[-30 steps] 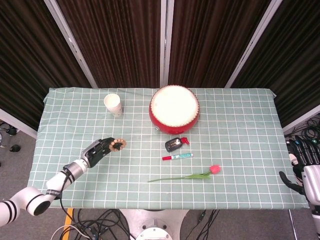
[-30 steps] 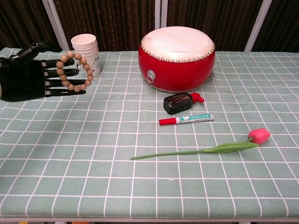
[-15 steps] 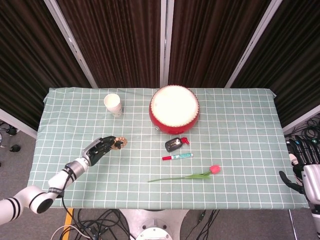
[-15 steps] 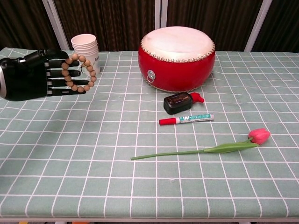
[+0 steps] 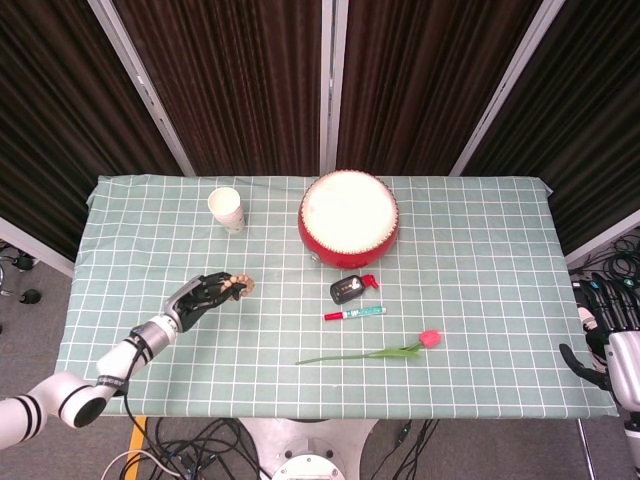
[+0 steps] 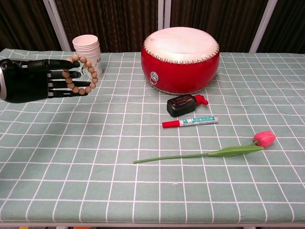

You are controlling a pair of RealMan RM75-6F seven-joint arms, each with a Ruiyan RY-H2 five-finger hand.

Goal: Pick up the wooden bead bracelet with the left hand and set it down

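The wooden bead bracelet (image 6: 82, 73) stands upright as a ring, looped over the fingertips (image 6: 71, 84) of my black left hand (image 6: 29, 80) at the left of the table, just in front of the paper cups. The thumb lies along the top of the hand, reaching the beads. From the head view, the left hand (image 5: 203, 295) points toward the table's middle with the bracelet (image 5: 239, 285) at its tip. The beads do not touch the cloth. My right hand (image 5: 604, 314) hangs off the table's right edge, fingers apart and holding nothing.
A stack of paper cups (image 6: 87, 52) stands right behind the bracelet. A red drum (image 6: 181, 59) sits at centre back. In front of it lie a small black and red device (image 6: 183, 105), a red-capped marker (image 6: 189, 121) and a pink tulip (image 6: 217, 150).
The left thumb has come down from raised to lie along the bracelet's top. The bracelet has slid toward the fingertips and turned more edge-on. The right hand has not moved.
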